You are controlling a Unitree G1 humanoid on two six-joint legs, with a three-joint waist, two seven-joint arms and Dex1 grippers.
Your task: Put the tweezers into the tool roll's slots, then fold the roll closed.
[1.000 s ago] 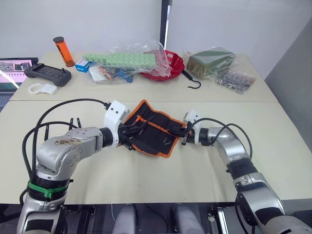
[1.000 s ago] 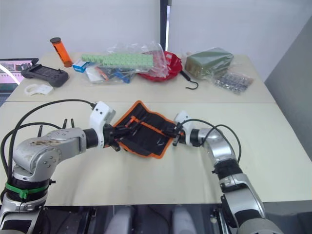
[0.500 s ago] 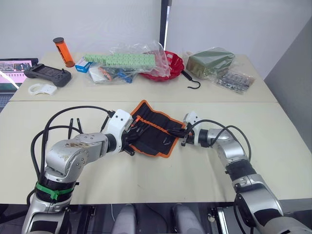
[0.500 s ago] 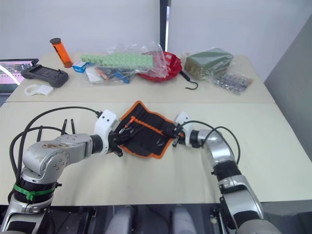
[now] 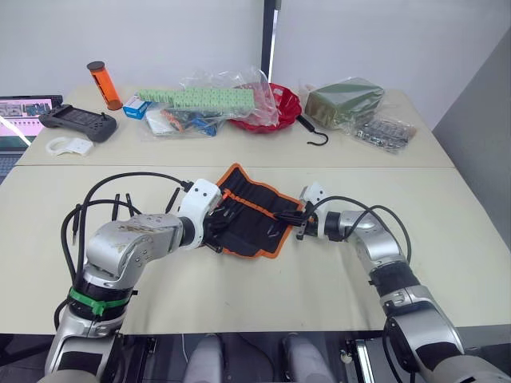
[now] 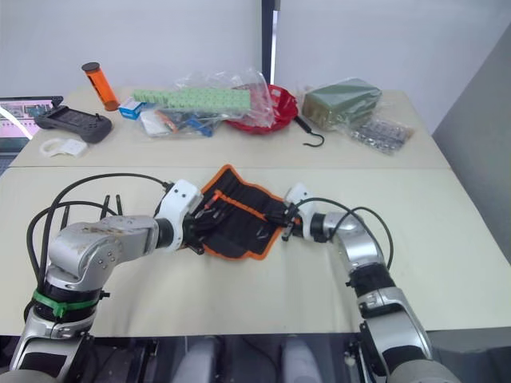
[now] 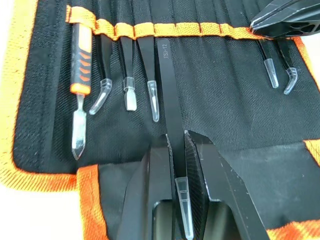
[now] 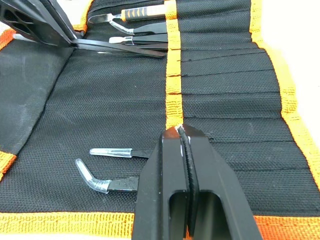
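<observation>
The tool roll (image 5: 249, 222) lies open on the near table, black with orange piping. My left gripper (image 7: 177, 135) is over the roll's left part, shut on a black tweezer (image 7: 167, 85) whose far end sits at a slot under the orange strip (image 7: 200, 30). Beside it, three tweezers (image 7: 125, 60) and an orange-handled tool (image 7: 80, 65) stand in slots. Two more tweezers (image 8: 125, 167) sit in slots near my right gripper (image 8: 181, 131), which is shut with its tips on the orange strip. Four slim black sticks (image 5: 120, 206) that look like tweezers lie left of the roll.
On the far table are a black controller (image 5: 76, 121), an orange tube (image 5: 104, 84), plastic bags with green blocks (image 5: 207, 100), a red bowl (image 5: 283, 108), a black hook (image 5: 318, 137) and a green bagged pack (image 5: 345, 100). A laptop (image 5: 20, 112) sits at far left.
My left gripper has moved down over the roll with the tweezer. The right gripper has stayed in place.
</observation>
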